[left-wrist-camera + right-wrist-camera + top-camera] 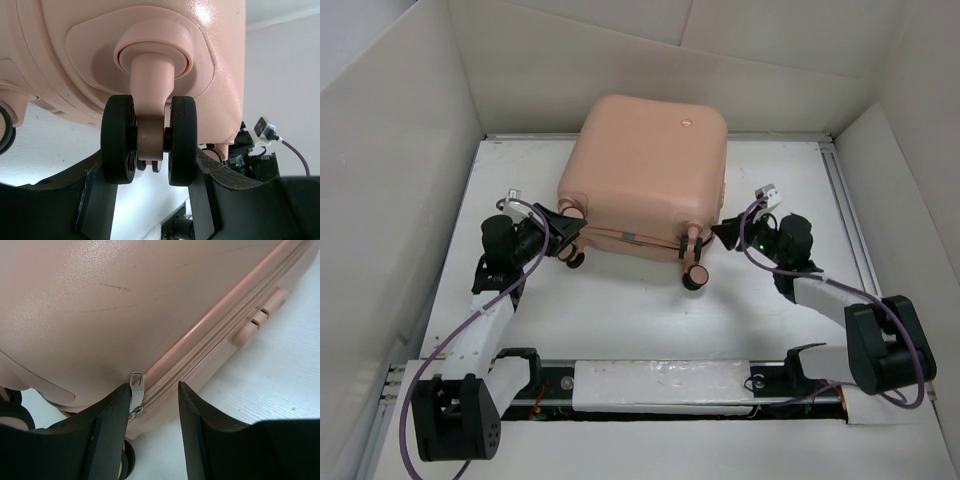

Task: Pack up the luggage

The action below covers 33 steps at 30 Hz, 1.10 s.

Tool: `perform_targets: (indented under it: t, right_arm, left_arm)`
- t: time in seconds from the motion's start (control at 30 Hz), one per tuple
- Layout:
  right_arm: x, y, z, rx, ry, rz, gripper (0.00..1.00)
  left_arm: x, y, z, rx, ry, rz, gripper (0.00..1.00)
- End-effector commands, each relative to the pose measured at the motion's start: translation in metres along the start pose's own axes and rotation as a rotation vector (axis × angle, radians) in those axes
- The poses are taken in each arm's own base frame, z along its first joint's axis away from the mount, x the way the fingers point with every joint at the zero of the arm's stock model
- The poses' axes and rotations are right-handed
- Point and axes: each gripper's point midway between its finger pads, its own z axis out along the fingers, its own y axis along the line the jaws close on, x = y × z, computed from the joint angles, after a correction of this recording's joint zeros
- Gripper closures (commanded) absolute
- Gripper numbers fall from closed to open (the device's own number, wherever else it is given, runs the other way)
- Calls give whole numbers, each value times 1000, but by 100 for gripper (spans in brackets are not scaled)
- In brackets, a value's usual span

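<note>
Lying closed on the white counter (620, 320), the large peach-pink hard-shell suitcase (650, 170) looks steadied by the left gripper (152, 170), jaws pinching its black twin caster wheel (150, 140). The right gripper (154, 390) has its jaws spread; centre the small silver zipper pull (135, 387) between them before closing.

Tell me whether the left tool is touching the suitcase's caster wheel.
Touching. In the left wrist view the caster wheel sits inside the left tool, its two black discs meeting the fingers on both sides with no gap showing.

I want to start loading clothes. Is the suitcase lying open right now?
No, the suitcase lies closed in the top view, with only its pink outer shell showing.
</note>
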Motion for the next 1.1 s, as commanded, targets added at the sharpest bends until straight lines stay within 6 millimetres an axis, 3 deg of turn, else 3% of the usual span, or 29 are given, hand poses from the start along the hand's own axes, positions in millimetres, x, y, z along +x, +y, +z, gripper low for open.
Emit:
perform_targets:
  t: [0.0,0.4,0.6,0.63,0.67,0.77,0.87,0.9,0.93,0.97,1.07]
  right_arm:
    - [-28,33,13,-241,-89,-79,51]
    - [-20,56,19,-486,-72,-21,48]
    - [-27,63,21,-543,-110,17,75]
    - [-26,64,19,-546,-113,20,78]
    - [-22,64,18,-547,-111,28,89]
    - [-19,62,9,-497,-131,53,100]
    - [-26,67,-2,-433,-167,35,100]
    - [-8,66,-5,-396,-111,71,100]
    - [-18,71,-12,-379,-142,3,100]
    - [-13,80,-13,-369,-121,-4,100]
    - [-7,78,-23,-217,-94,0,100]
  left_arm:
    - [-20,-73,-12,264,-68,188,100]
    - [-20,-70,-10,265,-69,189,100]
    - [-20,-70,-10,265,-69,189,100]
    - [-20,-70,-10,265,-69,189,100]
    - [-20,-70,-10,265,-69,189,100]
    - [-20,-70,-10,265,-69,189,100]
    - [-20,-71,-10,265,-67,180,100]
    - [-20,-71,-10,265,-67,180,100]
    - [-20,-71,-10,265,-67,180,100]
    - [-20,-71,-11,266,-66,171,100]
    - [-19,-69,-10,267,-67,172,100]
